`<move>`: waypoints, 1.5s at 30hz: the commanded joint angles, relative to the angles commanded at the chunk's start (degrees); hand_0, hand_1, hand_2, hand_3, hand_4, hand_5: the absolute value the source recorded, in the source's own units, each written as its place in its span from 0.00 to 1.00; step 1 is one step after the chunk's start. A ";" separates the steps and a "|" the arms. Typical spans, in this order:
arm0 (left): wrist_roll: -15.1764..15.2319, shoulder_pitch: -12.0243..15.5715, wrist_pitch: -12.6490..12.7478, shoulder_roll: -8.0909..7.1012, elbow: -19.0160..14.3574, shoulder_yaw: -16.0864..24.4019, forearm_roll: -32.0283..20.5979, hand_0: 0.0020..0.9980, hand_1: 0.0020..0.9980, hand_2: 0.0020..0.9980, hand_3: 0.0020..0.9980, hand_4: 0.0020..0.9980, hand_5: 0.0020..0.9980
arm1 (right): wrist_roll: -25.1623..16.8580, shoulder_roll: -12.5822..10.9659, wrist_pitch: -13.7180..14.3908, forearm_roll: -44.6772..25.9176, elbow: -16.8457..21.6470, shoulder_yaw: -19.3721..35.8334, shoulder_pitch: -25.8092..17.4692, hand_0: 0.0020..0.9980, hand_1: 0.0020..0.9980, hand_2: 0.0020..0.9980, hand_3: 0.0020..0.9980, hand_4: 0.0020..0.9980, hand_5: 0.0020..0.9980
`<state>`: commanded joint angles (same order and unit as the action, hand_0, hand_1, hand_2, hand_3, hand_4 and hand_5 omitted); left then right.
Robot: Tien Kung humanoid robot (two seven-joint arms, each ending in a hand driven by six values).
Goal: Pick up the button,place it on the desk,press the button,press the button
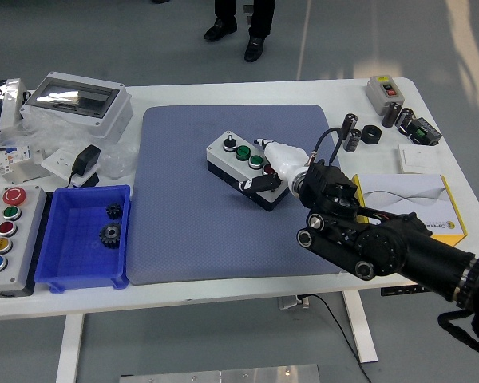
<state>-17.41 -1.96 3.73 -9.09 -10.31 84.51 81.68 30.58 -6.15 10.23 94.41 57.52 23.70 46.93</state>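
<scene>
We see only the right arm [383, 243], coming in from the lower right corner, where its upper part is cut off by the picture's edge; no left arm shows. The right hand [275, 163] is over the right end of the button box [243, 167], a grey box with a black base lying askew near the middle of the blue mat [184, 231]. A white fingertip lies on the box's top next to the right-hand green button [256, 161], and a dark finger or thumb lies against the box's near side, but the wrist and hand body cover the other fingers, so we cannot tell whether the hand grips the box or only presses on it. We can make out a black button [229, 143] and another green one [243, 152] further left; what looks like a red button at the right end is mostly hidden under the hand. To the left of the mat a blue bin [64, 271] holds two dark gears [109, 233], and at the table's near left a long grey control box [4, 230] carries red, green, yellow and blue buttons, its left edge cut off. Far left sits a grey enclosure with a clear lid [76, 100] amid plastic bags and small parts we cannot identify. On the right lie a yellow and white carton [419, 203], partly behind the arm, and a small grey switch box [383, 89]. At the top, a person's black shoes [238, 36] show on the floor beyond the white table [247, 299], the rest of the person cut off.
</scene>
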 joint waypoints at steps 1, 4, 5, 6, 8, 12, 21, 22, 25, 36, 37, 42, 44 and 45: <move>0.02 -0.01 -0.01 0.00 0.00 0.00 0.00 0.62 0.59 0.55 0.61 0.63 0.23 | 0.02 0.03 0.05 0.02 -0.05 -0.06 0.00 0.93 0.98 1.00 1.00 1.00 0.59; 0.10 -0.09 -0.07 -0.03 0.00 0.09 0.09 0.62 0.59 0.55 0.61 0.63 0.23 | 0.18 0.26 0.34 0.22 -0.31 -0.50 -0.01 0.88 0.96 1.00 1.00 1.00 0.59; 0.15 -0.12 -0.10 -0.03 0.00 0.09 0.10 0.62 0.59 0.55 0.61 0.63 0.23 | 0.24 0.36 0.48 0.31 -0.42 -0.69 -0.04 0.88 0.96 1.00 1.00 1.00 0.59; 0.17 -0.13 -0.12 -0.03 0.00 0.11 0.11 0.62 0.59 0.55 0.61 0.63 0.23 | 0.29 0.44 0.58 0.35 -0.52 -0.83 -0.07 0.88 0.96 1.00 1.00 1.00 0.59; 0.21 -0.17 -0.15 -0.02 0.00 0.16 0.19 0.62 0.59 0.55 0.61 0.63 0.23 | 0.38 0.60 0.81 0.39 -0.79 -1.10 -0.12 0.88 0.96 1.00 1.00 1.00 0.59; 0.36 -0.22 -0.22 -0.01 0.00 0.13 0.19 0.62 0.59 0.55 0.60 0.62 0.22 | 0.39 0.73 1.46 -0.03 -1.19 -1.23 -0.27 0.84 0.94 1.00 1.00 1.00 0.59; 0.81 -0.37 -0.39 0.00 0.00 -0.08 0.08 0.62 0.58 0.55 0.60 0.62 0.21 | 0.86 0.87 2.96 -0.16 -1.67 -1.72 -0.43 0.46 0.79 0.90 1.00 1.00 0.59; 0.91 -0.42 -0.43 -0.01 0.00 -0.16 0.04 0.62 0.58 0.55 0.60 0.62 0.21 | 0.97 0.88 2.94 0.04 -1.77 -1.84 -0.44 0.46 0.79 0.90 1.00 1.00 0.59; 1.12 -0.56 -0.51 -0.06 0.00 -0.21 0.05 0.62 0.58 0.55 0.60 0.62 0.21 | 1.23 0.96 2.70 0.57 -2.07 -2.19 -0.50 0.46 0.79 0.90 1.00 1.00 0.59; 1.34 -0.40 -0.46 -0.05 0.00 -0.16 0.05 0.62 0.58 0.55 0.60 0.60 0.20 | 1.15 1.04 3.35 1.29 -2.32 -3.21 -0.88 0.19 0.55 0.70 1.00 0.91 0.35; 1.37 -0.39 -0.44 -0.05 0.00 -0.16 0.04 0.62 0.58 0.55 0.60 0.60 0.20 | 1.15 1.05 3.44 1.29 -2.35 -3.39 -0.93 0.19 0.55 0.70 1.00 0.91 0.35; 1.61 -0.39 -0.40 -0.11 0.00 -0.33 -0.21 0.62 0.58 0.55 0.60 0.60 0.20 | 1.46 1.06 4.21 1.90 -2.52 -4.27 -1.02 0.14 0.47 0.62 1.00 0.83 0.21; 1.72 -0.36 -0.36 -0.14 0.00 -0.44 -0.36 0.62 0.58 0.55 0.60 0.60 0.20 | 1.62 1.05 4.52 2.35 -2.52 -4.61 -1.05 0.14 0.47 0.62 1.00 0.83 0.21; 1.76 -0.34 -0.34 -0.15 0.00 -0.47 -0.40 0.62 0.59 0.55 0.60 0.60 0.21 | 1.74 1.04 4.78 2.64 -2.51 -4.82 -1.05 0.11 0.42 0.52 0.96 0.63 0.10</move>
<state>-15.64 -2.30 3.39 -9.25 -10.31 84.04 81.28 32.32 -5.12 15.01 97.04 55.01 18.88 45.87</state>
